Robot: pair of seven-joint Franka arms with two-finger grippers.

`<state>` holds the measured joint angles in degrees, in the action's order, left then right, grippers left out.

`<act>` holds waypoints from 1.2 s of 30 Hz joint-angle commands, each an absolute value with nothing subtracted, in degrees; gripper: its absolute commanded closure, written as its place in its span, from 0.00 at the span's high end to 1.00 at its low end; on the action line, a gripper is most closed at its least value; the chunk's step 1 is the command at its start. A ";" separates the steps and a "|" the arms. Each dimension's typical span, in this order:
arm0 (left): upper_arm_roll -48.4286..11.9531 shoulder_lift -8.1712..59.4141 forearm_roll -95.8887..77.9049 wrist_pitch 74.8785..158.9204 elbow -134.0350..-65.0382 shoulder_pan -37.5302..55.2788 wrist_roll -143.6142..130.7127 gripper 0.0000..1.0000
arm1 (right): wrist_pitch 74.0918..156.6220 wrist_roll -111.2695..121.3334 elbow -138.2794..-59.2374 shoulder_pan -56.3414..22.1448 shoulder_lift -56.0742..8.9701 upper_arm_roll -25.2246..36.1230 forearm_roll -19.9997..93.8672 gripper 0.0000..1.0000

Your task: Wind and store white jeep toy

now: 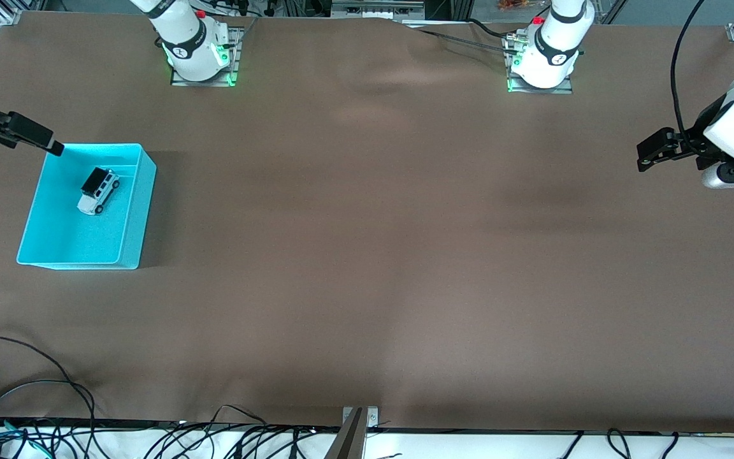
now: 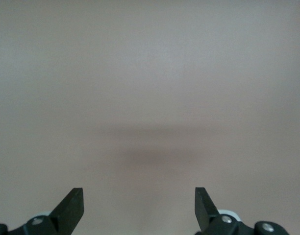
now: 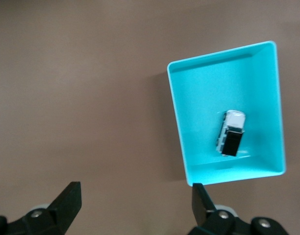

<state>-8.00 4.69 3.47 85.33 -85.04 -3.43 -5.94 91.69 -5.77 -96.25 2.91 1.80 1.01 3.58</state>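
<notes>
Right gripper (image 3: 133, 205), fingers apart and empty, hangs over table just beside cyan bin (image 1: 137, 210). White jeep toy (image 1: 99, 190) rests inside bin, long axis diagonal. Left gripper (image 2: 139, 208), also spread, waits at own table end.

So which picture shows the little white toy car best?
The front view: the small boxy white jeep toy shows its side and black roof inside the cyan plastic bin. The right wrist view shows it from above; the left wrist view misses it.
</notes>
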 commanded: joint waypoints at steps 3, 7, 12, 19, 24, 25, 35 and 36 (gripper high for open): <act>-8.00 5.63 4.22 84.64 -82.97 -3.08 -5.19 1.00 | 89.74 -8.44 -91.67 3.34 -1.14 -3.78 -0.79 1.00; -8.00 5.63 4.22 84.64 -82.97 -3.08 -5.27 1.00 | 89.82 -8.26 -91.67 3.25 -1.05 -3.43 -0.70 1.00; -8.00 5.63 4.22 84.64 -82.97 -2.99 -5.27 1.00 | 89.82 -7.74 -91.76 3.25 -0.97 -2.81 -0.70 1.00; -8.00 5.63 4.22 84.64 -82.97 -3.08 -5.27 1.00 | 90.18 -7.47 -91.93 3.25 -0.70 -2.02 -0.35 1.00; -8.00 5.63 4.22 84.64 -82.97 -3.08 -5.27 1.00 | 89.91 -7.21 -91.93 3.34 -0.70 -1.93 -0.09 1.00; -8.00 5.63 4.22 84.64 -82.97 -3.08 -5.27 1.00 | 89.91 -7.03 -91.93 3.34 -0.70 -1.93 -0.09 1.00; -8.00 5.63 4.22 84.64 -82.97 -3.08 -5.27 1.00 | 89.74 -6.15 -92.02 3.43 -0.44 -1.58 0.00 1.00; -8.00 5.63 4.22 84.64 -82.97 -3.08 -5.27 1.00 | 89.74 -6.07 -92.11 3.43 -0.44 -1.58 0.00 1.00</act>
<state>-8.00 4.69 3.47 85.33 -85.04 -3.42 -5.94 91.45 -7.61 -93.57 3.11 -0.33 -1.77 0.08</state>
